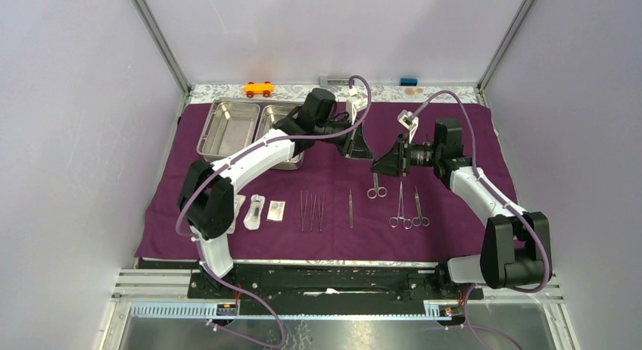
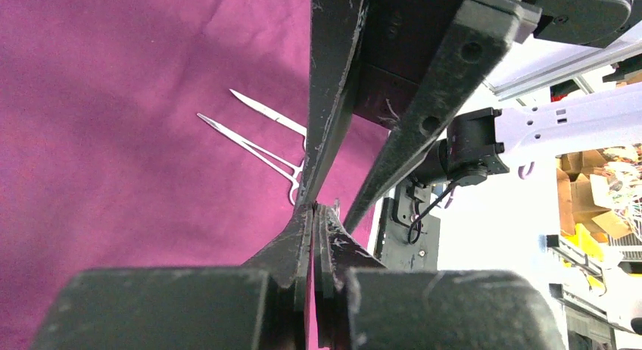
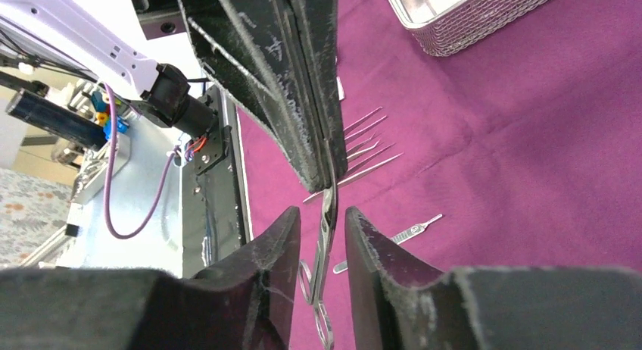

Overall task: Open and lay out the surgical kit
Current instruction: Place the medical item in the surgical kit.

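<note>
The purple cloth wrap [image 1: 454, 123] lies spread flat, with the steel tray [image 1: 227, 126] at its back left. A pair of ring-handled scissors [image 1: 376, 185] hangs rings-down over the middle. My left gripper [image 1: 369, 156] is shut on its tips, and in the right wrist view those shut fingers [image 3: 303, 100] come down from above. My right gripper [image 3: 322, 217] is open, its fingers on either side of the scissors' shank [image 3: 324, 244] with a gap on each side. In the left wrist view my left gripper [image 2: 314, 207] is pressed shut and the held scissors are hidden.
Laid in a row along the near cloth are sealed packets [image 1: 265, 211], tweezers [image 1: 310, 211], a thin straight instrument [image 1: 350, 208], a pair of forceps and another pair of scissors. An orange toy car [image 1: 258, 88] and a small blue item [image 1: 409, 82] sit beyond the cloth's far edge.
</note>
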You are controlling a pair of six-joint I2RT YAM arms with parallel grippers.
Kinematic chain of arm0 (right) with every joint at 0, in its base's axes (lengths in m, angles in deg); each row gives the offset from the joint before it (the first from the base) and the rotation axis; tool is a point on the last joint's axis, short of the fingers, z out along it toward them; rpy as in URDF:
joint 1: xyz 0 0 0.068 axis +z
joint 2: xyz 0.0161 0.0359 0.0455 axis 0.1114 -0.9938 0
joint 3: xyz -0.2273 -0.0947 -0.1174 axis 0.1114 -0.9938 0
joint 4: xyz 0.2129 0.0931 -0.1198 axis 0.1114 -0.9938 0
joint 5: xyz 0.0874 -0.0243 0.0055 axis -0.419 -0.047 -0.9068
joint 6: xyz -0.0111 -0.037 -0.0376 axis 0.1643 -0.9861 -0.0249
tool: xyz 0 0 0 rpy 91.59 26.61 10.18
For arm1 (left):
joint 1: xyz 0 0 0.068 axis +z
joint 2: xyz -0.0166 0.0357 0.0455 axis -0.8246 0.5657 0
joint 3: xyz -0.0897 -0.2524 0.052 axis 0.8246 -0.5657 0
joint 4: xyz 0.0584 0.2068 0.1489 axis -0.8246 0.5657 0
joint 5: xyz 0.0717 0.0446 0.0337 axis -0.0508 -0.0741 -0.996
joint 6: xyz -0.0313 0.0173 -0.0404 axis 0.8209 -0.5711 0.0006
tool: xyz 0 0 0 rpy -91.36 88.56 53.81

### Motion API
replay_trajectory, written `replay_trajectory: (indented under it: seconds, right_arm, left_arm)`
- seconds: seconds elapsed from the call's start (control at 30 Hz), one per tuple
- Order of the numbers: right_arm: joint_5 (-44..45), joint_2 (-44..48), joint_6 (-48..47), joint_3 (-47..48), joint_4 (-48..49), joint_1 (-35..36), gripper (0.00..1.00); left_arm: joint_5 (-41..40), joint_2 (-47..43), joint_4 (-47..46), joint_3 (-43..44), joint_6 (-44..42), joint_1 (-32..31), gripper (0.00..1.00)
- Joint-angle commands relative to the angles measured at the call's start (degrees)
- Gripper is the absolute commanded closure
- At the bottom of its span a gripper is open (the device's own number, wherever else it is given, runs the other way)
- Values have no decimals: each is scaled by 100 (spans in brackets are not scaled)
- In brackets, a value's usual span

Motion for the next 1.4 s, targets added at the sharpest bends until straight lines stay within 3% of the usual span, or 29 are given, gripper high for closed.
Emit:
replay_trajectory:
  seconds: [0.0,0.23,0.3,0.47,0.67,0.77,1.03,1.37]
  right_arm:
    - [-252,-113,216,4,339,26,69]
    - [-136,-62,116,8,160,-11,100]
    - [25,-13,-151,63,-202,-152,100]
    - [451,-130,-1581,522,-2615,-1002,100]
    - [1496,-908,-3797,1190,-5283,-1956,100]
    - [1771,-1450,-4425,1400,-6048,-2302,100]
    - [2158,-2507,-5026,1637,-6485,-3201,100]
    - [2086,-3134,-5172,1967,-6552,-3555,100]
  left_arm:
    - [247,-290,-455,-115,68,-30,100]
    - [214,-337,-467,-173,-3,-24,100]
    - [166,-326,-409,-106,-82,-22,98]
    - [-243,-364,18,132,-517,-13,66]
    - [-680,-443,225,163,-780,-13,45]
    - [-869,-449,221,102,-799,-13,42]
    - [-957,-421,161,-8,-736,-12,38]
    - [-916,-341,165,11,-745,-8,37]
